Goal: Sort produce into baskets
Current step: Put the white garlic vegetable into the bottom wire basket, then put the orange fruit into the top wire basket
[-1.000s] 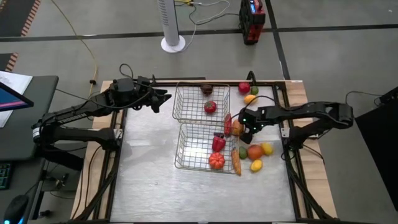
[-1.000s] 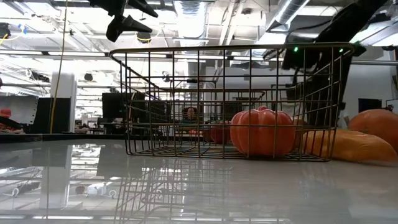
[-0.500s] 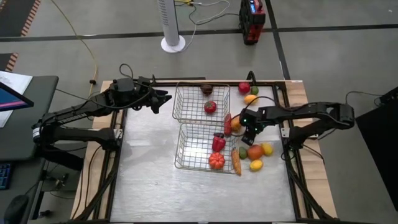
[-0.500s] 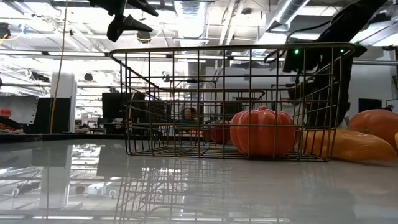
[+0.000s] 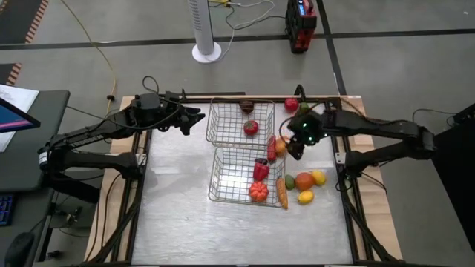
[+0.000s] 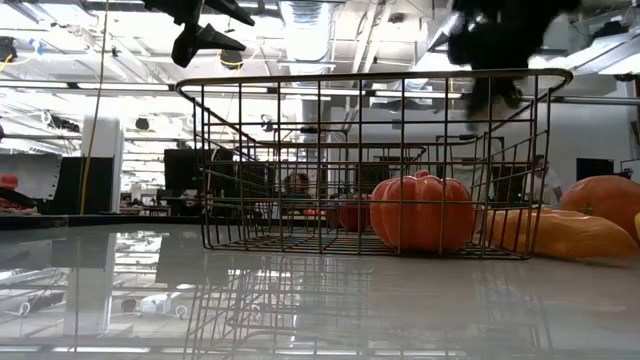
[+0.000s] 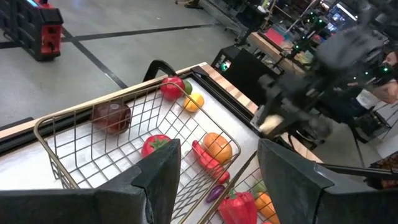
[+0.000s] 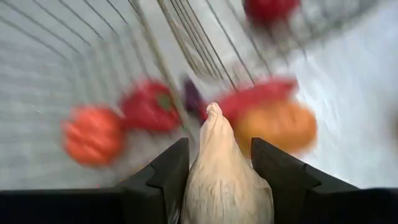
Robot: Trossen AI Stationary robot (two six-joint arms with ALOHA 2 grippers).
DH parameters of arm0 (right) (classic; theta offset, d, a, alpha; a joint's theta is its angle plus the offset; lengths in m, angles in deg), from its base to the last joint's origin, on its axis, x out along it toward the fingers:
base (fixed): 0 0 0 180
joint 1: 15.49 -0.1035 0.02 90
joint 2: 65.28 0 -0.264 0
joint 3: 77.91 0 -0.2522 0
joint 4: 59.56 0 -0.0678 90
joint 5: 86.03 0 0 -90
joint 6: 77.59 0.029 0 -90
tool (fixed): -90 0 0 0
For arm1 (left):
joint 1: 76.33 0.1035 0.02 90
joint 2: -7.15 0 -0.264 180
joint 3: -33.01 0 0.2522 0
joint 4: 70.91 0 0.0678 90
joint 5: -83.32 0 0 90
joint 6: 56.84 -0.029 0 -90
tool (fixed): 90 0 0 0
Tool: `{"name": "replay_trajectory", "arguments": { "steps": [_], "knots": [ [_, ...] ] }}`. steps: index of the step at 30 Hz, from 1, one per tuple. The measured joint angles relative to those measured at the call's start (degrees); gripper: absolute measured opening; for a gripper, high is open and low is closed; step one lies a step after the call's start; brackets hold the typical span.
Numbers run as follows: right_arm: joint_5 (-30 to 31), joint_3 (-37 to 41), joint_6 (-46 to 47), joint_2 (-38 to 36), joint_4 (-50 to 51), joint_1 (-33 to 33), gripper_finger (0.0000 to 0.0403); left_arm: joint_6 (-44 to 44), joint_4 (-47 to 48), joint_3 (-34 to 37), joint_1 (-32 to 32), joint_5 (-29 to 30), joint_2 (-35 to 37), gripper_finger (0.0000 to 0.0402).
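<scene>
Two wire baskets stand mid-table, the far basket [image 5: 223, 122] and the near basket [image 5: 226, 178]. The far one holds a red tomato [image 5: 251, 127] and a dark purple piece [image 5: 247, 106]. The near one holds a red pepper [image 5: 260, 170] and an orange pumpkin [image 5: 257, 191]. My right gripper [image 5: 295, 147] is above the table to the right of the baskets, shut on a pale cream, bulb-shaped piece [image 8: 221, 168]. My left gripper [image 5: 197, 119] is open and empty in the air left of the far basket. My right gripper pinches the pale piece's thick body [image 8: 199, 180] between its two fingers [image 8: 158, 177]. Its pointed tip [image 8: 213, 111] sticks out past the fingertips. The piece is lifted clear of the table, above a red chili [image 8: 258, 96] and an orange [image 8: 277, 127].
Loose produce lies to the right of the baskets: a carrot [image 5: 282, 193], an orange fruit [image 5: 303, 180], two yellow pieces [image 5: 318, 177] [image 5: 305, 196], and at the far right a red [image 5: 291, 104], a green [image 5: 303, 108] and a yellow piece [image 5: 298, 117]. Bare table lies left of the baskets.
My right gripper has risen from low beside the near basket to above its rim and gone a little toward the table's far edge, carrying the pale piece. My left arm has kept still.
</scene>
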Motion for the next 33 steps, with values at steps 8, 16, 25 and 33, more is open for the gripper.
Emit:
{"name": "replay_trajectory", "arguments": {
  "steps": [8, 16, 25, 33],
  "knots": [
    [-4.23, -7.65, 0.83, 0.04, -15.55, -6.01, 0.0205, 0.0, 0.01, 0.0, 0.01, -0.09, 0.0, 0.0201],
    [-7.86, -7.63, 1.14, 4.87, -19.6, -11.53, 0.0289, 0.0, 0.01, 0.0, 0.01, -0.17, -0.01, 0.0201],
    [-5.27, -7.63, 3.15, 7.53, -0.14, -9.22, 0.0343, 0.55, 0.02, 0.0, 0.01, -2.84, 0.01, 0.0201],
    [7.51, -3.34, -0.8, 1.2, 4.29, -3.6, 0.0319, 2.83, 0.02, 0.0, -0.01, -3.57, 0.01, 0.0201]
  ]
}}
